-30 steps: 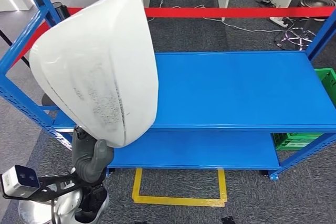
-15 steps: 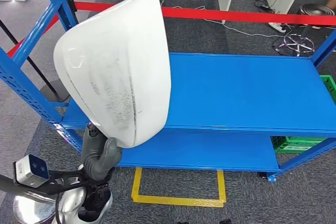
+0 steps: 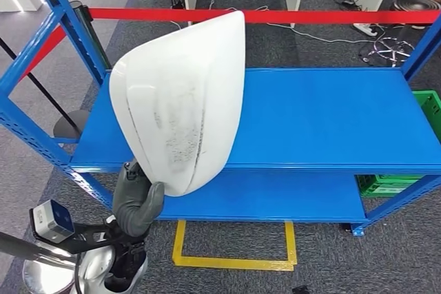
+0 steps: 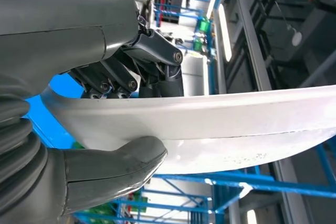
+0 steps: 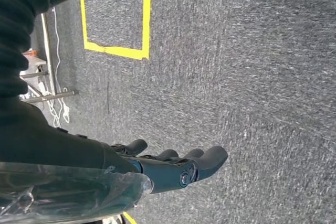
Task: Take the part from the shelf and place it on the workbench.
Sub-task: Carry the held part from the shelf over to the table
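A large white curved shell part with grey scuff marks is held up in front of the left half of the blue shelf. My left hand grips it by its lower edge. In the left wrist view the thumb presses one face of the part and the dark fingers lie against the other face. My right hand hangs over the grey carpet with its fingers stretched out and nothing in it.
The shelf's upper board and lower board are bare. A red barrier tape runs behind the shelf. A green crate sits at the far right. A yellow square is taped on the carpet below the shelf.
The part and my left hand have moved to the right across the shelf front, uncovering the shelf's left end. The view swayed slightly in between.
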Robot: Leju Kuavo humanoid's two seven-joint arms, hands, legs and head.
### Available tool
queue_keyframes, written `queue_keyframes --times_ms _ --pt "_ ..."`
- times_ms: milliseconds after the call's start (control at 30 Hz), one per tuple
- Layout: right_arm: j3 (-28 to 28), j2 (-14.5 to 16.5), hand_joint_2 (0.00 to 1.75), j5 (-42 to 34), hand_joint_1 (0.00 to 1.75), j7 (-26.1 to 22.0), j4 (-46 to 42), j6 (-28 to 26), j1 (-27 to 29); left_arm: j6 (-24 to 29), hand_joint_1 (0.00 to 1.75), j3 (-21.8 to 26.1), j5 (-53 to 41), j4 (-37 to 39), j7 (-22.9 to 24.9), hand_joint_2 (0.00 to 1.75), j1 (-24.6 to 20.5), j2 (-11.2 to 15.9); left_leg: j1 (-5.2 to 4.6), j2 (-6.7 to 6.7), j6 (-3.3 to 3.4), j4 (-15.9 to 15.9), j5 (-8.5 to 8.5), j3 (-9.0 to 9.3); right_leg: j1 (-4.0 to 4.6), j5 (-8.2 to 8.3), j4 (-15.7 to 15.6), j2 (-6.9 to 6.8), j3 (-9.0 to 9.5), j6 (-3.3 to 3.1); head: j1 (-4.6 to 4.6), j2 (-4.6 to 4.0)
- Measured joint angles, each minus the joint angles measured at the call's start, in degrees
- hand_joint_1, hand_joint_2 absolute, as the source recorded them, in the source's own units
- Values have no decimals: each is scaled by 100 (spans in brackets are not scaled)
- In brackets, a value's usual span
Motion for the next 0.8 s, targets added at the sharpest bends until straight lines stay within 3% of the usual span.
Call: queue_keyframes --times_ms 33,100,167,267,300,367,433,467,500,533,600,667,700,800 --pt "0 0 175 0 0 0 0 -1 0 27 175 0 -1 14 4 175 0 5 0 0 11 -176 139 107 -1 13 0 2 -11 7 0 0" --pt "1 0 175 0 0 0 0 -3 -2 76 175 0 -15 27 9 175 -9 9 -1 2 37 -895 487 514 2 39 3 9 -26 40 -2 0" --pt "-1 0 175 1 0 -1 0 -10 -4 118 175 -2 -34 34 14 175 -25 8 -6 -5 76 -1423 639 774 22 75 13 14 -65 98 1 0" --pt "1 0 175 2 0 -2 0 -21 -1 162 175 -5 -46 56 23 175 -24 9 -24 -10 186 -1535 701 753 11 144 -16 15 -117 213 2 0" --pt "1 0 175 2 0 -2 0 -21 4 170 175 -5 -49 64 25 175 -26 10 -20 -4 228 -1546 736 733 3 88 22 13 -145 244 4 0" --pt "1 0 175 2 0 -3 0 -21 11 184 175 -9 -56 74 26 175 -33 10 -4 14 302 -1564 808 673 -3 -276 429 8 -298 286 24 0" --pt "1 0 175 3 0 -7 0 -21 7 200 175 -12 -73 87 27 175 -32 10 -13 22 335 -1563 880 582 -1 -757 1173 4 -523 310 40 0" --pt "1 0 175 3 0 -9 0 -21 5 214 175 -14 -83 96 27 175 -31 10 -20 24 339 -1562 919 530 0 -886 1454 5 -580 314 40 0" --pt "1 0 175 4 0 -10 0 -21 4 227 175 -14 -92 106 28 175 -30 10 -25 25 337 -1561 959 478 1 -902 1550 5 -544 313 40 0" --pt "1 0 175 4 0 -11 0 -21 3 239 175 -15 -97 115 28 175 -30 10 -27 25 331 -1559 1000 428 2 -809 1426 5 -397 307 40 0" --pt "1 0 175 5 0 -11 0 -21 -12 256 175 -17 -106 127 30 175 -30 10 -29 22 297 -1554 1079 347 3 -555 685 5 144 284 42 0" --pt "1 1 175 8 0 -14 0 -23 -42 262 175 -21 -110 133 32 175 -35 9 -41 20 238 -1547 1152 306 16 -482 21 15 576 256 34 0" --pt "1 1 175 10 0 -16 0 -25 -52 263 175 -24 -112 134 32 175 -40 9 -44 21 204 -1546 1189 301 26 -507 -109 21 640 238 34 0" --pt "1 3 175 14 0 -19 1 -31 -46 268 175 -31 -109 140 33 175 -47 11 -36 20 99 -1548 1236 263 36 -410 -127 11 555 122 41 0"
